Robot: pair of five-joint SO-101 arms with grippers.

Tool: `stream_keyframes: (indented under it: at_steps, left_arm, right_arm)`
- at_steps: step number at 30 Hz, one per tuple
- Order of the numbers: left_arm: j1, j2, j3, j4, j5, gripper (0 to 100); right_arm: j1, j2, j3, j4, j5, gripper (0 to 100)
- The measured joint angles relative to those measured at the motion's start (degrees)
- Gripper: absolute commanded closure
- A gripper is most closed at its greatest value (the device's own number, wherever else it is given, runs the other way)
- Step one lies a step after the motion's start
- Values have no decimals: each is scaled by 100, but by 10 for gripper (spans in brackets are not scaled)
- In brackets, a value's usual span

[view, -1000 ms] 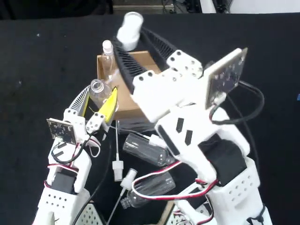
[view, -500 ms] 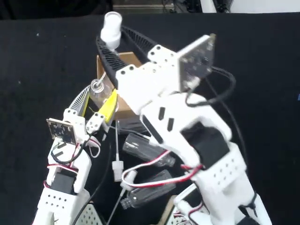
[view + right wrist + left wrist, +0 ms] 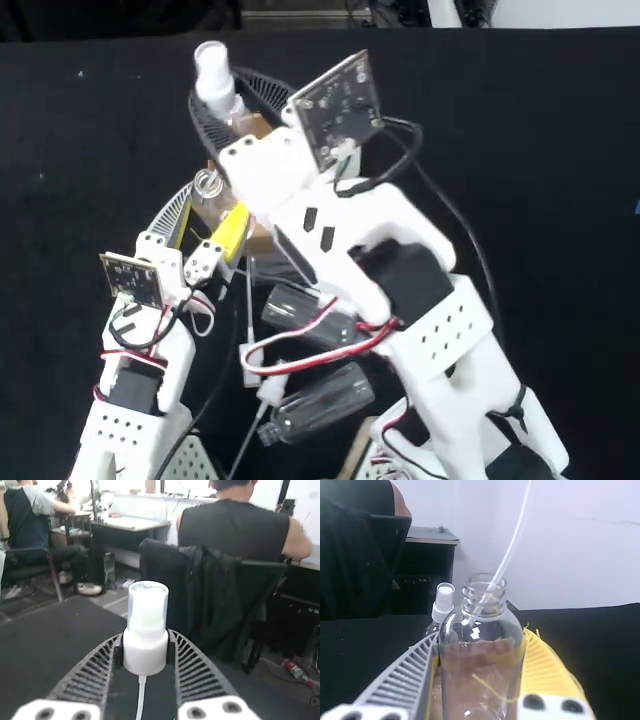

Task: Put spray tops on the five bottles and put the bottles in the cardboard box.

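While the left gripper (image 3: pixel 480 636) clamps a bottle (image 3: pixel 482 655), the right gripper (image 3: pixel 145 647) grips a spray top (image 3: pixel 146 630). Its tube (image 3: pixel 508 555) sits inside the neck (image 3: pixel 484 592)

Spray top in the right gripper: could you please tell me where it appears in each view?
High view: spray top upper left, over the open bottle.
Left wrist view: its tube enters that bottle's neck.
Right wrist view: clamped in the right gripper.
Landmark: the tube, in both wrist views.
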Motion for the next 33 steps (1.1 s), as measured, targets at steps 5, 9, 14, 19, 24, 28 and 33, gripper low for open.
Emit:
stream_keyframes:
  at_steps: [5,9,14,19,24,28,33]
  left_arm:
    - [18,0,0,0,0,916]
    - [26,0,0,0,0,916]
    - [9,0,0,0,0,916]
    - [-9,0,0,0,0,916]
    - [-9,0,0,0,0,916]
    - [-9,0,0,0,0,916]
    - [-9,0,0,0,0,916]
  right_arm:
    - [-378,0,290,316,26,986]
    - [-554,0,545,316,44,908]
    - [-624,0,615,484,44,822]
    - [-615,-123,624,835,35,825]
    - [-624,-246,615,835,35,825]
    - [-413,-695,598,1143,44,825]
    - [237,-1222,475,1723,44,825]
